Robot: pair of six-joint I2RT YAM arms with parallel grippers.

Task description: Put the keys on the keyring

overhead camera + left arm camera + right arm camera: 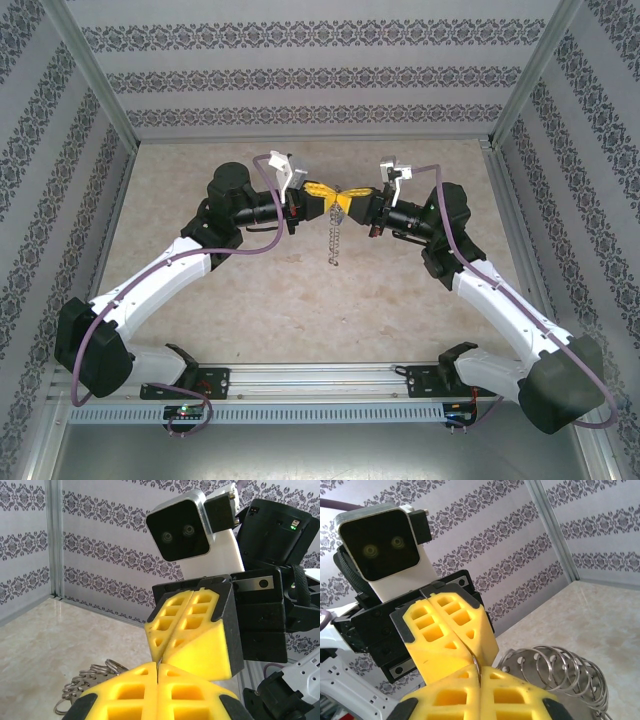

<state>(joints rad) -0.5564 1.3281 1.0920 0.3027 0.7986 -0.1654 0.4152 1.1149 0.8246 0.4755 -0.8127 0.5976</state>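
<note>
Silvery chain-link metal keyring [333, 240] dangles beneath the touching tips of left tool [326, 192] and right tool [347, 200], both clamped shut on it.

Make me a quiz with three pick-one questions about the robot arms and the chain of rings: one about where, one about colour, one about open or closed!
1. Where does the keyring hang?
A) below where the left fingers meet the right fingers
B) beside the left arm's base
C) on the back wall

2. What colour are the fingers?
A) red
B) yellow
C) green

3. How do both pairs of fingers stand?
A) both wide open
B) both shut
C) one open, one shut

Answers:
1 A, in the top view the chain dangles under the meeting tips.
2 B, both wrist views show yellow.
3 B, each pair is pressed together on a thin ring of the keyring.
</note>
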